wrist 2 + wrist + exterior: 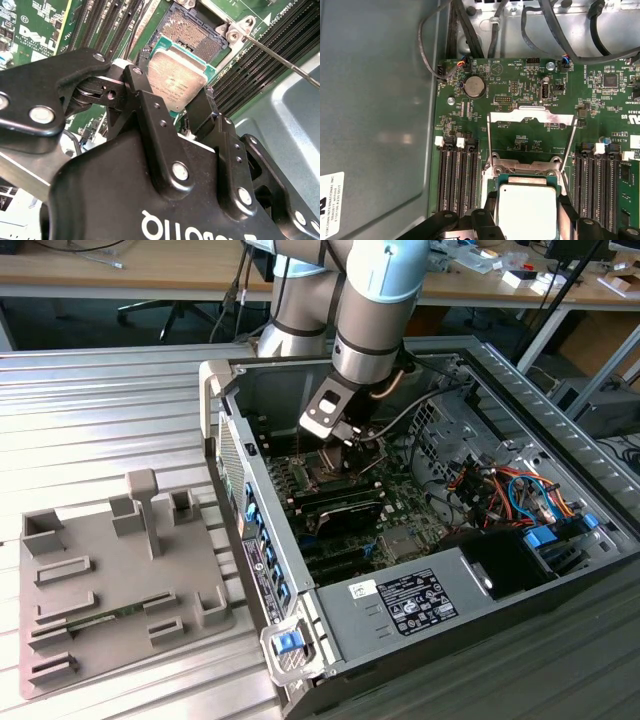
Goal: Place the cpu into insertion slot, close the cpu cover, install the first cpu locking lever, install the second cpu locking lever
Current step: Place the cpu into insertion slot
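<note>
My gripper (pixel 172 87) is shut on the cpu (pixel 175 80), its black fingers (pixel 137 82) pressing two opposite edges, silvery top facing the camera. The cpu hangs tilted over the near edge of the insertion slot (pixel 192 30), whose pin field lies bare. In the first wrist view the cpu (pixel 527 212) sits between the fingers just short of the hinge. The cpu cover (pixel 530 116) is flipped open and stands up beyond the slot. Two thin locking levers (pixel 488 145) (pixel 570 142) stand raised on either side. In the exterior view the gripper (pixel 345 445) reaches down into the computer case.
The open computer case (pixel 480 570) lies on a ribbed metal table, with memory slots (pixel 457 175) on both sides of the socket. Black cables (pixel 465 35) hang along the case wall. A grey fixture plate (pixel 110 570) stands at the exterior view's left.
</note>
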You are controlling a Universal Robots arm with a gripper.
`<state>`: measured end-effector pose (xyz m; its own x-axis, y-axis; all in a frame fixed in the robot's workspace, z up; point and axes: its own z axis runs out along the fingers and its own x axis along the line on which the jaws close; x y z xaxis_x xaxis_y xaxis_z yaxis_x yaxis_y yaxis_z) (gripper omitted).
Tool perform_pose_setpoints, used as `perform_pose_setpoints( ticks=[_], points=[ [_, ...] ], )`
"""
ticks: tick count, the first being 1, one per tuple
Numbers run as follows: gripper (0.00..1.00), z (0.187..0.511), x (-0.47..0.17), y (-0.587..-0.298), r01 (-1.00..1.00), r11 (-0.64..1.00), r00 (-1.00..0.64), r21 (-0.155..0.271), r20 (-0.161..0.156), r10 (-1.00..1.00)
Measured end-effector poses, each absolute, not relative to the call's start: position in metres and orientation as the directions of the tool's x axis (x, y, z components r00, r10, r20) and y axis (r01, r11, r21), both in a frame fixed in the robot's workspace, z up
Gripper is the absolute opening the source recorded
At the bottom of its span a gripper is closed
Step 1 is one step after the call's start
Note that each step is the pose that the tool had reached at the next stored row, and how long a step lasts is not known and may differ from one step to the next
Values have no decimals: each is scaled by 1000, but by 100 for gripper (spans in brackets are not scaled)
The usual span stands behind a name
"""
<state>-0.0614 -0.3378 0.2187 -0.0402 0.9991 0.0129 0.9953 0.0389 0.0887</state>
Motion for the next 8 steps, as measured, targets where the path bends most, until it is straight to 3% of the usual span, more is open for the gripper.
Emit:
perform_pose_setpoints(
  ticks=[8],
  points=[
    [55, 216, -61, -338, 995, 39, -40, 89, 13, 999]
  ],
)
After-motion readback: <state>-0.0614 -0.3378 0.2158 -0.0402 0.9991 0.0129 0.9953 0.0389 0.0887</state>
